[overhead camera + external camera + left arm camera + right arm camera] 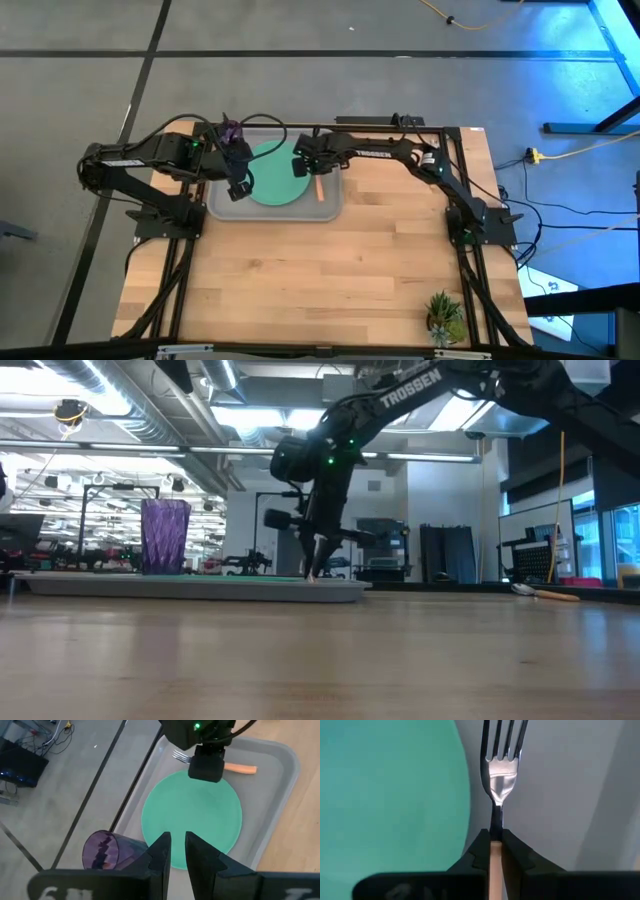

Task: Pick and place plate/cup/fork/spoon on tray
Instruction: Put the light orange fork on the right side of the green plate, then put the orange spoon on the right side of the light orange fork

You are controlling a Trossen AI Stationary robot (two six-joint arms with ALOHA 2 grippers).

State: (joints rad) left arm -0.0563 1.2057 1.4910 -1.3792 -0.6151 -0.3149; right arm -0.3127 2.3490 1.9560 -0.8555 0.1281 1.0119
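A: Jaws first: on the right gripper (495, 851) we see them clamped on the fork (500, 775), pinching it where the metal neck meets the orange handle. Straight ahead of the jaws the tines lie on the grey floor of the tray (560, 795).

B: Agreed. We also see the teal-green plate (390, 795) just to one side of those jaws, its rim close beside the fork's neck, though we cannot tell whether the two touch.

A: And the left gripper (177, 851)?

B: Its jaws stand a little apart with nothing between them. We see them above the near edge of the plate (192, 817), with the purple cup (102, 851) just beside them, upright on the tray (280, 780).

A: Beyond the left jaws, across the plate, we make out the right gripper (206, 762) over the fork (239, 768), whose orange handle sticks out past it on one side and whose tines show on the other.

B: From above, we see both grippers over the tray (330, 208), the left gripper (238, 188) at one side of the plate (272, 180) and the right gripper (300, 165) at the other.

A: The cup (232, 131) sits behind the left jaws at the tray's far corner.

B: At table height we see a spoon (540, 593) lying on the table (320, 660), well away from both sets of jaws and off the tray. A small potted plant (445, 318) stands at the table's near edge.
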